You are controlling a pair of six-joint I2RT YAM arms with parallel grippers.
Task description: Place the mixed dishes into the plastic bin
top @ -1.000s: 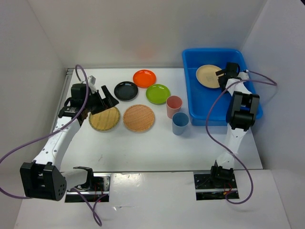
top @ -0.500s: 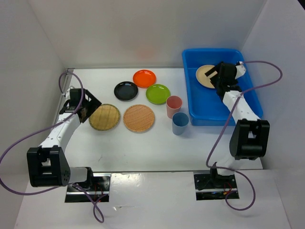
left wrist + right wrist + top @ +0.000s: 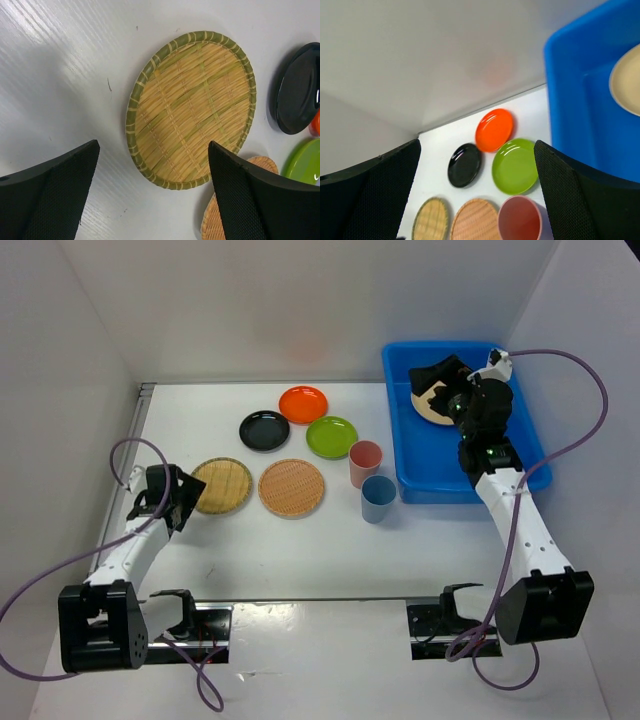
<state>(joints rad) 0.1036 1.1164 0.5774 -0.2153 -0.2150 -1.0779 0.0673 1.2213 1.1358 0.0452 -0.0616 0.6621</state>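
Bright, even light falls from above. Shadows are soft and pale, like the one beside the woven tray (image 3: pixel 192 110). The black plate (image 3: pixel 297 90) has a small white shine. In the right wrist view the blue bin (image 3: pixel 575 100) looks a bit blurry.

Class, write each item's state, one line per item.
tan plate, in the blue bin
black plate, on table
orange plate, on table
lime green plate, on table
green-rimmed woven tray, on table
plain woven tray, on table
pink cup, upright
blue cup, upright
left tool, open, empty
right tool, open, empty
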